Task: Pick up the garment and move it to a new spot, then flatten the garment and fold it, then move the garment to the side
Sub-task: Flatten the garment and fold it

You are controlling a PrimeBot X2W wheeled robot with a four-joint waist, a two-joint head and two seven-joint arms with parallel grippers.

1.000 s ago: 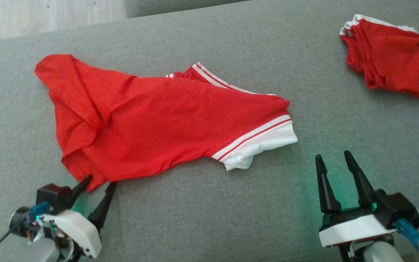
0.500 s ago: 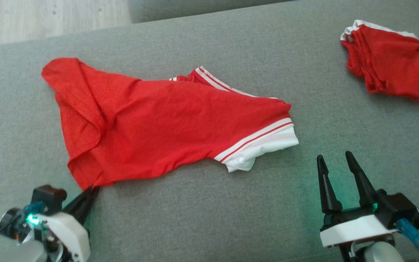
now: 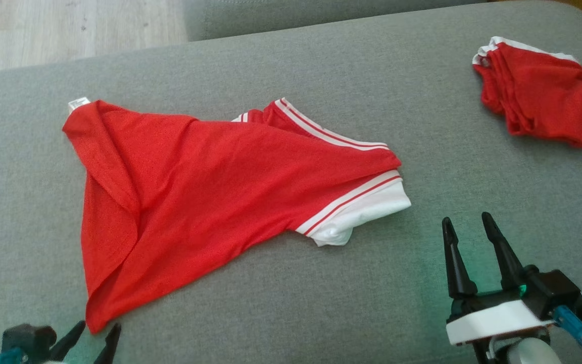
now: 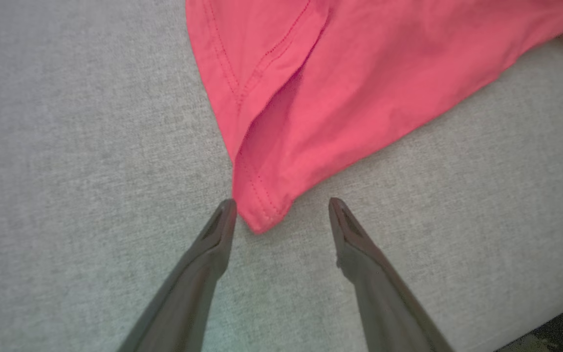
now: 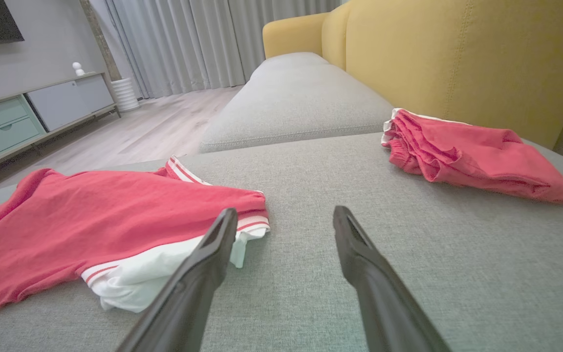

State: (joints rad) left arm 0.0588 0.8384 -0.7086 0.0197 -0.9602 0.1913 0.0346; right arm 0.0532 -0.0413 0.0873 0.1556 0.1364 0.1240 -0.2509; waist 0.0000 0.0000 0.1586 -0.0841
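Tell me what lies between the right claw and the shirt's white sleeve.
Nothing but bare grey cushion. In the head view the open right claw stands apart from the white sleeve, with no object between them.

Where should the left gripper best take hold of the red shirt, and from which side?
Probably the hem corner of the red shirt, from the robot's near side. That corner tapers to a point, lies flat on the couch, and sits between the fingers of the open left gripper.
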